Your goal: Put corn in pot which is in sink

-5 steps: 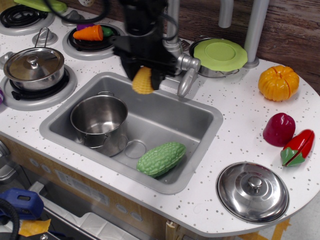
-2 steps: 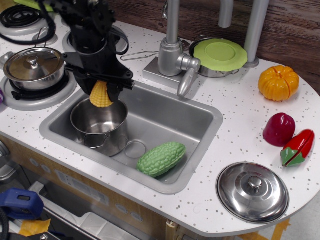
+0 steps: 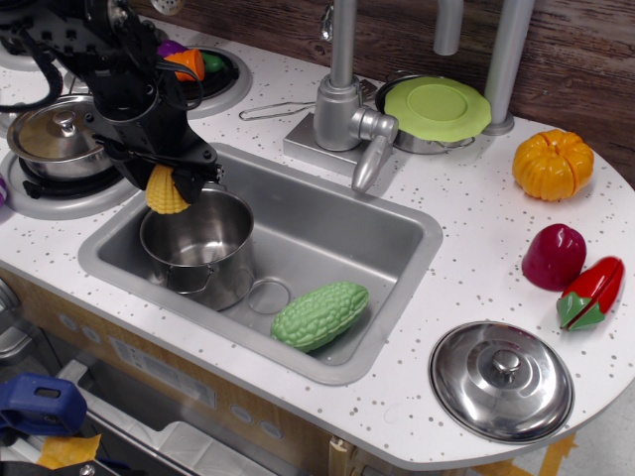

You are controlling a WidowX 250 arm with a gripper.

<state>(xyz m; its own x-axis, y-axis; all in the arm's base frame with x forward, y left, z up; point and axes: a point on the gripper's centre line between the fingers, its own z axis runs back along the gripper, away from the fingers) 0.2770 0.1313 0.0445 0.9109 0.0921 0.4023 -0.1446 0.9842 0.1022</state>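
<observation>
Overhead: toy kitchen worktop with the corn held above the pot.

Nearest lies a loose steel lid; beyond it, a green gourd rests on the floor of the sink beside the drain. The pot stands upright in the sink's left part. Over its far-left rim hangs the black tool, closed on the yellow corn, which points downward, clear of the pot. Farther back sit a lidded pot, the faucet and an orange pumpkin.
</observation>
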